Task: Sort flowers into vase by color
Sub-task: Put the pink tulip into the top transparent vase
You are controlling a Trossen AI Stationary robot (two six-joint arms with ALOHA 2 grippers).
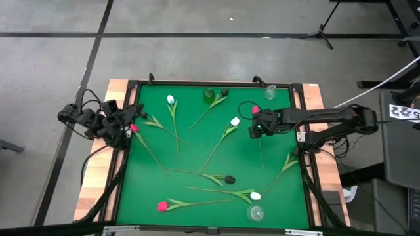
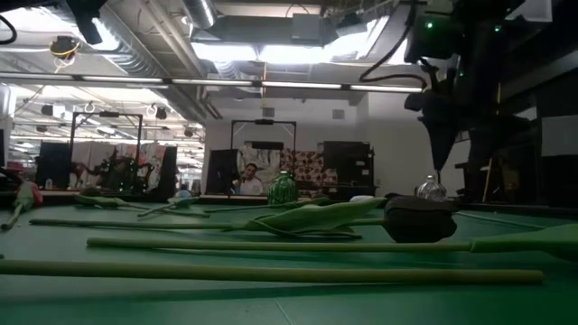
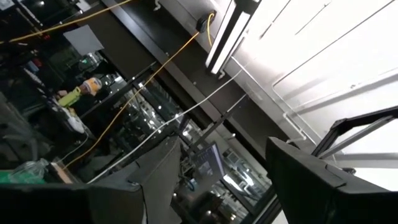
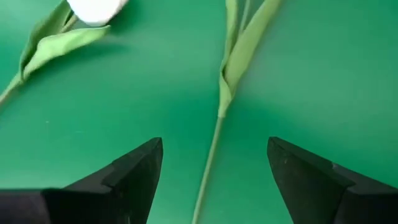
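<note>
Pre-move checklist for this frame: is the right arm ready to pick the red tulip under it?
1. Right gripper open: ok.
2. Stem of the red tulip between its fingers: ok.
3. Gripper lowered to the stem: cannot tell.
4. White tulip outside the fingers: ok.
5. Left gripper open, parked at the table's left edge: ok.
6. Green vase upright at the far edge: ok.

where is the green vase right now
In the high view the green vase stands at the table's far edge, near the middle, right beside a black tulip head.
</note>
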